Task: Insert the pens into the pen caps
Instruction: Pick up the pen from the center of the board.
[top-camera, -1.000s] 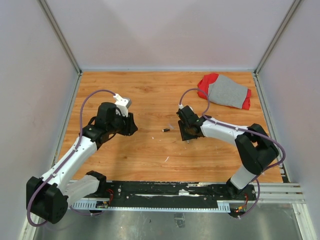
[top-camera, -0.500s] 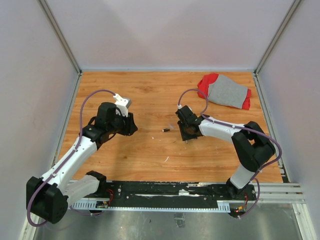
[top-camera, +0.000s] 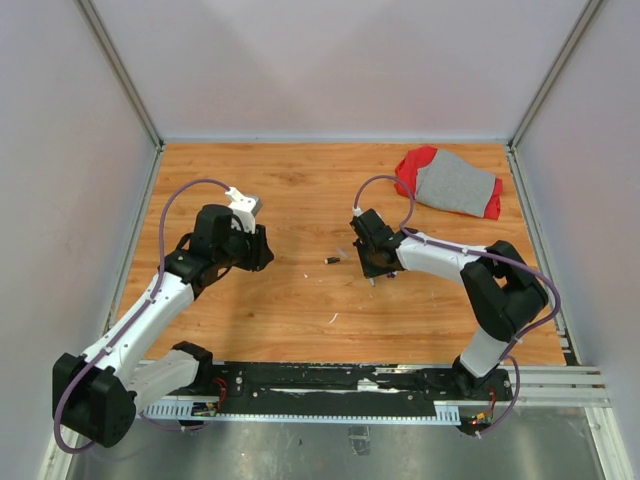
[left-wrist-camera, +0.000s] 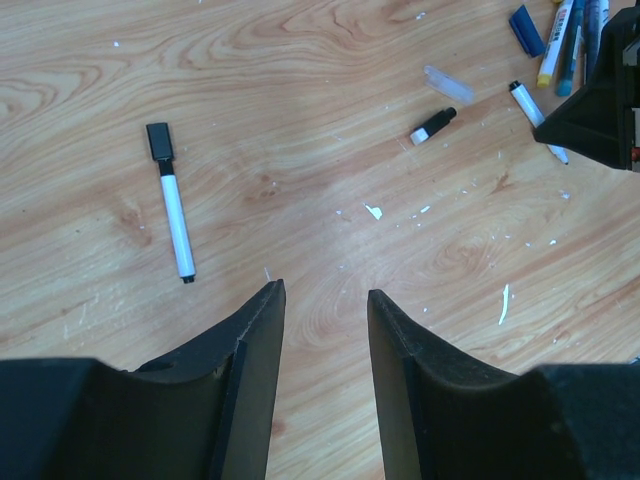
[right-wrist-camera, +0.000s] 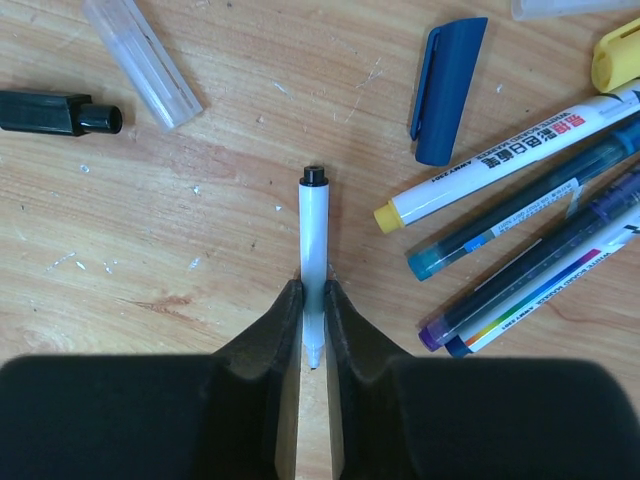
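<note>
The right gripper (right-wrist-camera: 312, 292) is clamped on a white pen (right-wrist-camera: 313, 235) that lies flat on the table (right-wrist-camera: 200, 300). Both fingers press the barrel near its middle, and the black end sticks out ahead. The left gripper (left-wrist-camera: 325, 294) hangs over bare wood well to the left of the pen, jaws apart with nothing between them.

Ahead and left of the pen lie a black cap (right-wrist-camera: 45, 112) and a clear cap (right-wrist-camera: 140, 58). A blue cap (right-wrist-camera: 447, 88) is ahead and right. A heap of pens (right-wrist-camera: 520, 215) lies just right of the pen, not touching it.

The step in hand looks like lifting this pen for capping. A straight, slow rise should keep the thin barrel from rolling between the fingers or swinging into the heap. The hold sits near the barrel's middle, so the pen is unlikely to droop, but a level wrist would help.

If the pointed end is the writing tip, it sticks out past the fingers on the near side. Passing the pen to the left gripper, or regripping higher, may not be needed. The cap should meet the pen in line with the barrel.
</note>
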